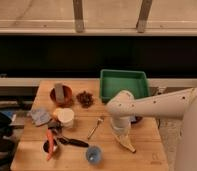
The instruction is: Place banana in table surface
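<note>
The banana (125,142), pale yellow and tapering to a point, lies on the wooden table surface (154,145) right of centre, its tip towards the front edge. My gripper (120,129) hangs from the white arm that reaches in from the right. It stands straight down over the banana's upper end and is shut on it. That end of the fruit is hidden by the gripper.
A green tray (123,73) stands behind the arm. A fork (96,127) lies just left of the banana and a blue cup (93,155) sits near the front edge. Further left are an orange carrot (50,142), a white cup (65,117), a red bowl (61,95) and a cloth (40,116).
</note>
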